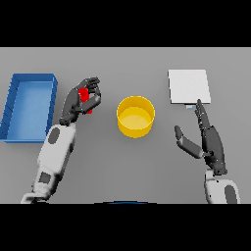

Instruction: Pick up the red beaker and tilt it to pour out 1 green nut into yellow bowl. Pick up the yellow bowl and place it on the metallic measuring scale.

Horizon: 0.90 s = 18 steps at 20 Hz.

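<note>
While the grey tabletop (122, 166) carries a blue tray (29, 105) at far left and the metallic measuring scale (189, 86) at far right, the yellow bowl (136, 116) sits mid-scene. Left hand (81, 100) curls round the red beaker (85, 98), left of the bowl: the pour step. Next, carry it over the bowl and tilt. Right hand (208, 139) rests with fingers straight.
</note>
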Each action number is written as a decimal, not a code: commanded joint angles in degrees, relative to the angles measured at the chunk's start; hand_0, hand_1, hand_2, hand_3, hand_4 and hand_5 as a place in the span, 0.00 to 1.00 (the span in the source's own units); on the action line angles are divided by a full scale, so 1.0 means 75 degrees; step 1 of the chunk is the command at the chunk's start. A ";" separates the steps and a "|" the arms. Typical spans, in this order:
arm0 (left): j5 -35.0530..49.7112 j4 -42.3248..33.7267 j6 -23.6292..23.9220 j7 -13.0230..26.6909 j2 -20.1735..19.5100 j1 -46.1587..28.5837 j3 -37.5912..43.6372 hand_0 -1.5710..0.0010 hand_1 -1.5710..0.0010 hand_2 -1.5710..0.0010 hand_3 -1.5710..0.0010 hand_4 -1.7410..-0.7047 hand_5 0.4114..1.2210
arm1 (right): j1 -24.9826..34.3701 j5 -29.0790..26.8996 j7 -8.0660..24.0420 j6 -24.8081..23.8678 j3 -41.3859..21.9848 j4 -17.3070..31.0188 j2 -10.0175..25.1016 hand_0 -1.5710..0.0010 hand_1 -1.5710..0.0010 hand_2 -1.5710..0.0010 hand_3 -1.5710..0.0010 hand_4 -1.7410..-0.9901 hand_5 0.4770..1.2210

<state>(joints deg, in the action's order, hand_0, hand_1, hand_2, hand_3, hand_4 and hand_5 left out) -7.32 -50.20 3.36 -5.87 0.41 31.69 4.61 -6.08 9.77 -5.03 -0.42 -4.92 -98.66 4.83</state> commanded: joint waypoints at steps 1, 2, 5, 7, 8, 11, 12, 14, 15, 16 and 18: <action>-0.0108 0.0110 0.0257 -0.0019 0.0036 0.0082 0.0019 0.57 0.55 0.54 0.55 0.29 0.66 | 0.0103 -0.0016 0.0120 0.0005 -0.0008 0.0074 -0.0038 1.00 1.00 1.00 1.00 0.61 0.28; -0.0271 0.0188 0.0439 -0.0031 -0.0009 0.0106 -0.0023 0.45 0.44 0.44 0.44 0.29 0.73 | 0.0021 -0.0012 -0.0003 0.0036 -0.0013 0.0061 -0.0005 1.00 1.00 1.00 1.00 0.61 0.28; -0.0383 0.0378 0.0503 -0.0495 0.0101 0.0168 0.0016 0.23 0.23 0.22 0.23 0.29 0.86 | 0.0027 0.0035 -0.0058 0.0011 -0.0057 0.0035 -0.0042 1.00 1.00 1.00 1.00 0.60 0.28; -0.0473 0.0350 0.0618 -0.0397 0.0172 0.0205 0.0022 0.15 0.15 0.14 0.14 0.23 0.89 | 0.0096 0.0024 0.0018 -0.0006 -0.0054 0.0116 -0.0091 1.00 1.00 1.00 1.00 0.59 0.27; -0.0372 0.0348 0.0598 -0.0591 0.0120 0.0187 0.0085 0.12 0.12 0.11 0.12 0.18 0.89 | 0.0073 -0.0027 -0.0068 0.0027 -0.0027 0.0249 -0.0104 1.00 1.00 1.00 1.00 0.58 0.28; -0.0183 0.0265 0.0601 -0.0684 0.0068 0.0242 0.0054 0.06 0.06 0.06 0.06 0.09 0.87 | 0.0183 0.0047 -0.0259 0.0037 -0.0034 0.0296 -0.0033 1.00 1.00 1.00 1.00 0.61 0.27; -0.0134 0.0157 0.0612 -0.0729 0.0051 0.0252 0.0013 0.05 0.05 0.05 0.05 0.07 0.86 | 0.0100 0.0091 -0.0308 0.0056 -0.0093 0.0159 -0.0015 1.00 1.00 1.00 1.00 0.62 0.26; -0.0132 -0.0128 0.0722 -0.0775 -0.0038 0.0249 -0.0085 0.03 0.03 0.03 0.03 0.05 0.85 | 0.0125 0.0115 -0.0203 0.0047 -0.0032 0.0211 0.0072 1.00 1.00 1.00 1.00 0.65 0.26; -0.0176 -0.0328 0.0811 -0.0749 -0.0034 0.0244 -0.0183 0.02 0.02 0.02 0.02 0.04 0.85 | 0.0179 0.0093 -0.0151 0.0035 -0.0030 0.0222 0.0038 1.00 1.00 1.00 1.00 0.64 0.26; -0.0245 -0.0536 0.0863 -0.0640 -0.0067 0.0248 -0.0306 0.02 0.02 0.02 0.02 0.03 0.85 | 0.0141 0.0132 -0.0261 0.0067 -0.0112 0.0141 0.0018 1.00 1.00 1.00 1.00 0.65 0.26; -0.0499 -0.0944 0.0868 -0.0280 -0.0261 0.0351 -0.0644 0.01 0.01 0.01 0.01 0.02 0.85 | 0.0063 0.0317 -0.0248 -0.0038 -0.0188 0.0125 -0.0028 1.00 1.00 1.00 1.00 0.66 0.26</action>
<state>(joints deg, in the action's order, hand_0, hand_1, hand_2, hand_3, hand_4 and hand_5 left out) -10.92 -57.31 9.82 -8.20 -1.56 34.34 -0.20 -5.62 12.15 -6.94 -0.70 -6.33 -97.72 4.62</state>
